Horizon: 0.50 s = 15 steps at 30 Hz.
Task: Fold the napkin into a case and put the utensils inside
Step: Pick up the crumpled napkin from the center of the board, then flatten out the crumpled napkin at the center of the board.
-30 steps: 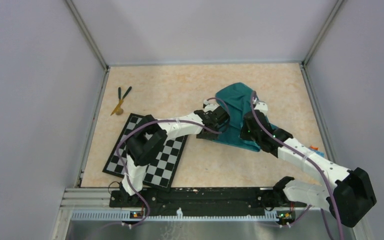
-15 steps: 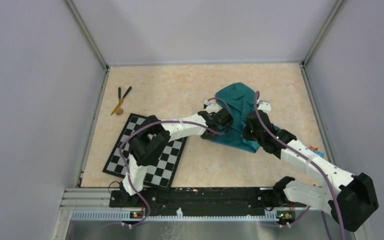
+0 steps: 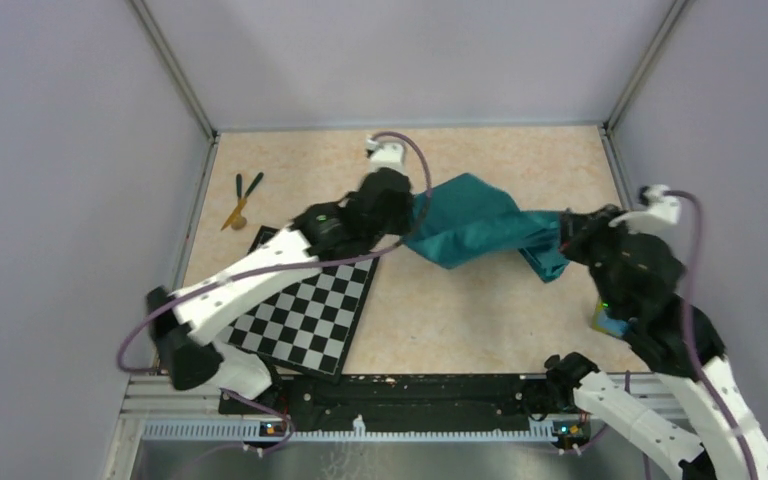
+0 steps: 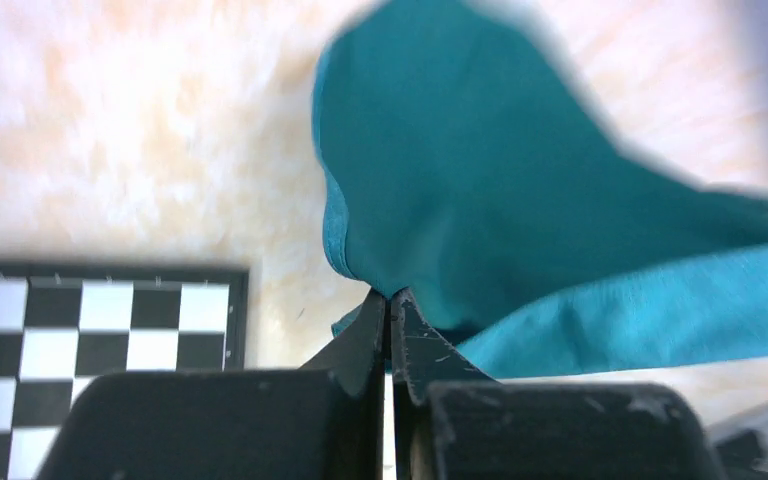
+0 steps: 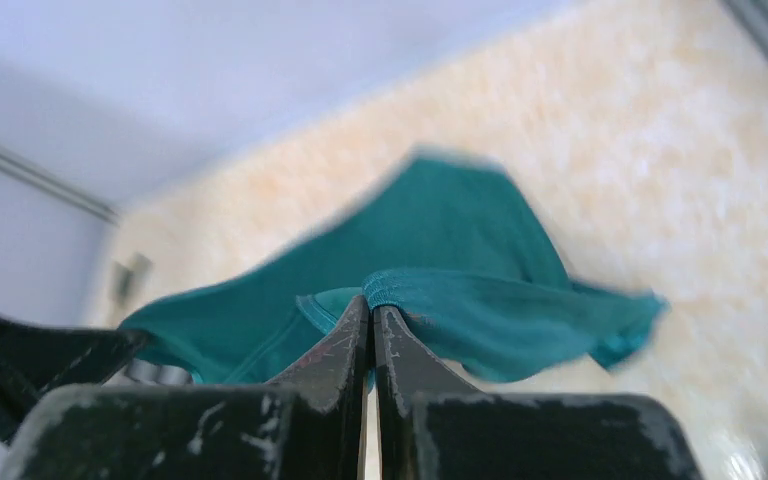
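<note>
Teal napkin (image 3: 475, 225) is hanging unfolded, pinched by left gripper (image 4: 390, 300) and right gripper (image 5: 371, 305), while the utensils (image 3: 242, 198) are waiting aside.

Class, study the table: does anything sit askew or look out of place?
The checkerboard mat lies skewed to the edges of the table. The napkin is no flat square: it hangs bunched between the left gripper and right gripper, each shut on an end.

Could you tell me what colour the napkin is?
The napkin is plain teal-green; left wrist view.
</note>
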Each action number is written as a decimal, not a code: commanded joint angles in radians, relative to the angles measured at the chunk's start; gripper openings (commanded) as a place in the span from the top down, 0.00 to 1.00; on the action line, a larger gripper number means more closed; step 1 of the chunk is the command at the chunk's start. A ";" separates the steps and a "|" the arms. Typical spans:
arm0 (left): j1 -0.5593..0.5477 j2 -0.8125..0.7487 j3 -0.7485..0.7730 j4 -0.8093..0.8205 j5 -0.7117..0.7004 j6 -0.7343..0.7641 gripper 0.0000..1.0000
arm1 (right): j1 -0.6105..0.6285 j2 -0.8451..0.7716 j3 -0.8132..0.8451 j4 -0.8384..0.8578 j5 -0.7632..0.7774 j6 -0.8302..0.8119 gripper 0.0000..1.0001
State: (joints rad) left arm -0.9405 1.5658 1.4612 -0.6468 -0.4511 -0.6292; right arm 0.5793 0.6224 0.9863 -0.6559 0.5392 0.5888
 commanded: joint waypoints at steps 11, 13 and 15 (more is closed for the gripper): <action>0.002 -0.608 0.110 0.412 0.324 0.269 1.00 | -0.007 -0.204 0.347 0.276 -0.363 -0.147 1.00; 0.002 -0.625 0.106 0.433 0.328 0.262 1.00 | -0.007 -0.212 0.339 0.311 -0.427 -0.126 1.00; 0.002 -0.623 0.094 0.448 0.312 0.260 1.00 | -0.006 -0.215 0.332 0.319 -0.424 -0.116 1.00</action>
State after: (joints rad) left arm -0.9405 0.9257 1.5616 -0.2569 -0.1856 -0.3885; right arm 0.5793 0.4191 1.3144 -0.4419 0.2573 0.4759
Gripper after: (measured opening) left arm 0.007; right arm 0.007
